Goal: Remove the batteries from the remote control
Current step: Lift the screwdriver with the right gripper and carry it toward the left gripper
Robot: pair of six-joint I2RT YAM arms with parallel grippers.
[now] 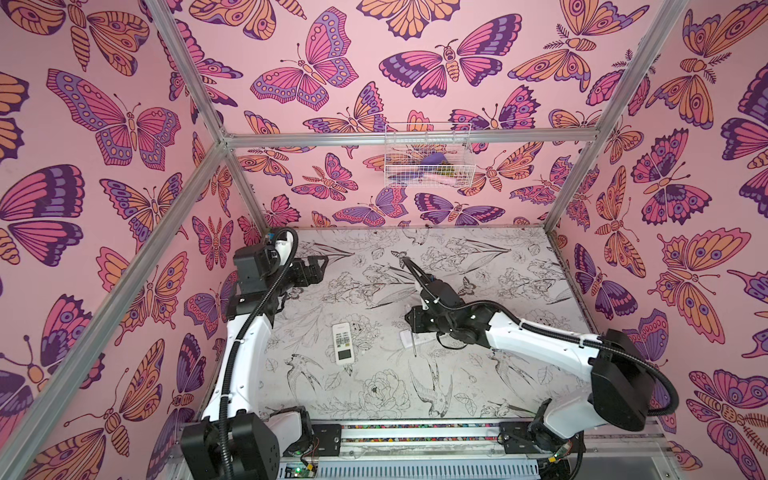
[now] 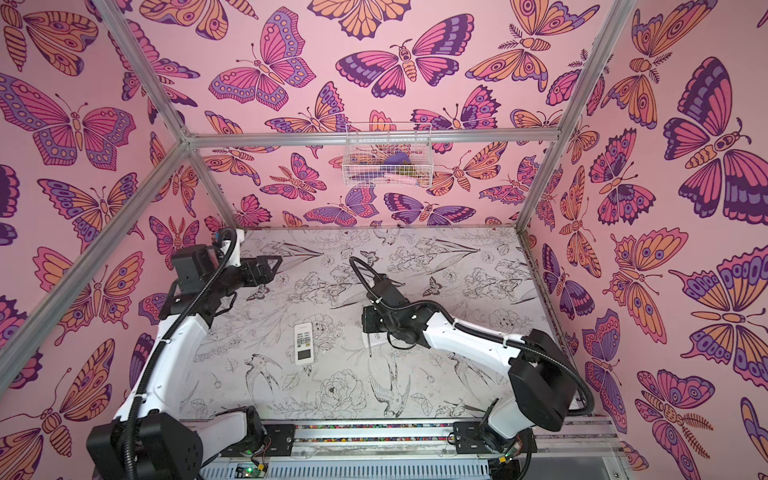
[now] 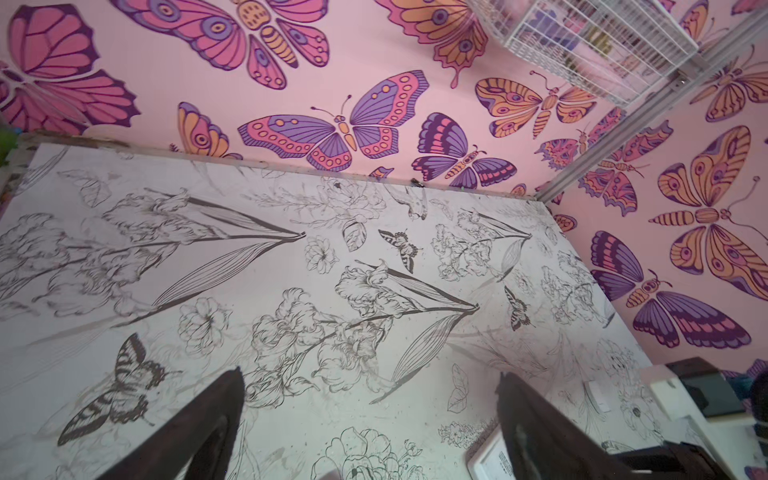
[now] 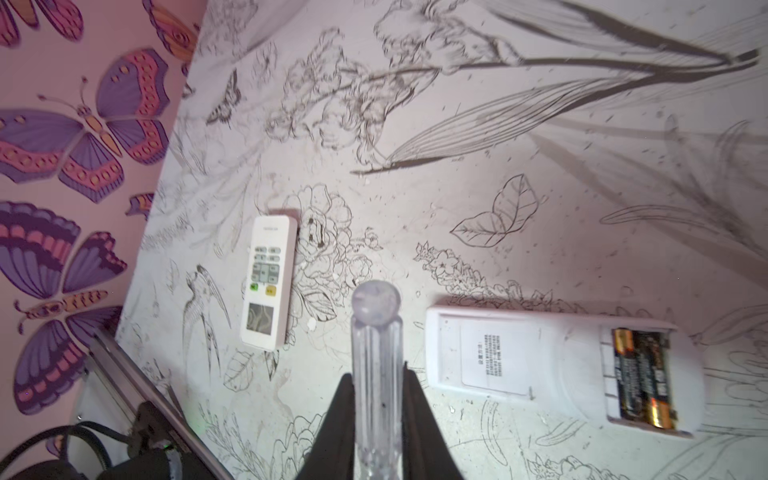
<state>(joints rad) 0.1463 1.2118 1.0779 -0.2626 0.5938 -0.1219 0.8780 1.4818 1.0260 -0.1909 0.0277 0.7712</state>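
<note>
Batteries (image 4: 642, 376) in remote (image 4: 519, 357) — wrist view only (right claw (image 4: 377, 384) around screwdriver (image 4: 376, 332), left claw (image 3: 370, 376) wide)

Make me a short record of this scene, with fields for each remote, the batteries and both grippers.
face-up remote: lies flat on the table, buttons and screen showing, nothing touching it
face-down remote: back side up, battery compartment open
batteries: two visible, black with copper ends, side by side in the open compartment
right gripper: shut on the clear-handled screwdriver, beside the face-down remote
left gripper: open, empty, over the far left of the table
</note>
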